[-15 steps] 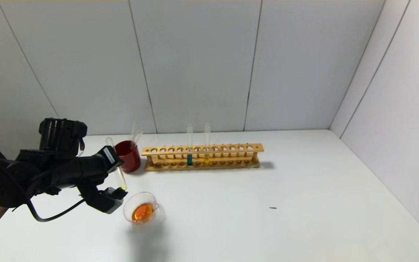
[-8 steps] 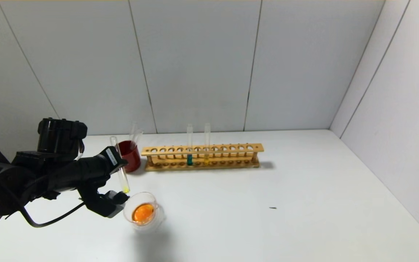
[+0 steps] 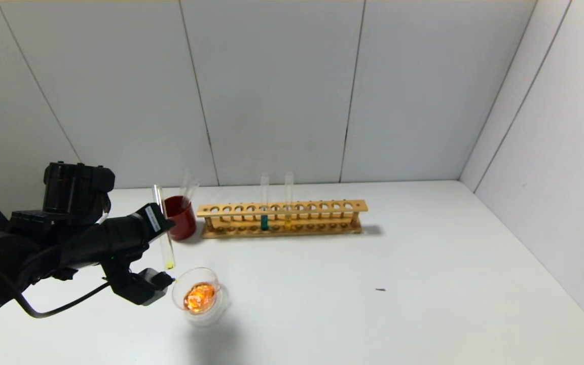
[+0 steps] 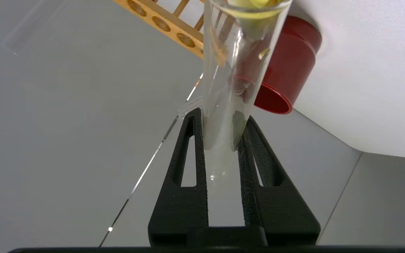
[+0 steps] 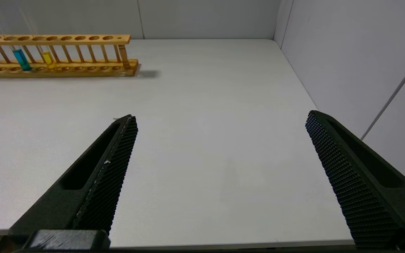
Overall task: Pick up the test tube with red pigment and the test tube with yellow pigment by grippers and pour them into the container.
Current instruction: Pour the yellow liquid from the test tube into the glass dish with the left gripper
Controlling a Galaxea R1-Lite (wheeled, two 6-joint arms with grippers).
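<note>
At the far left of the head view, the left gripper [image 3: 162,238], a black two-fingered hand on a black arm, is held above the white table [image 3: 322,294], and its fingers [image 4: 192,154] are pressed against the sides of the long thin clear glass test tube with yellow pigment [image 3: 163,233]. The tube is held nearly upright, with a little yellow liquid at its lower end, just above and beside the rim of the small low round clear glass container [image 3: 198,296], in which orange liquid is seen. Behind the gripper, a dark red opaque cup [image 3: 180,217] is stood on the table, with clear glass tubes leaning in it. Further right, a long wooden test tube rack [image 3: 282,218] is set near the back wall, and a teal-liquid tube [image 3: 264,203] and a second yellow-liquid tube [image 3: 288,200] are stood upright in it, side by side. The right gripper [image 5: 220,168] is seen only in its own wrist view, with its fingers spread wide over bare table.
</note>
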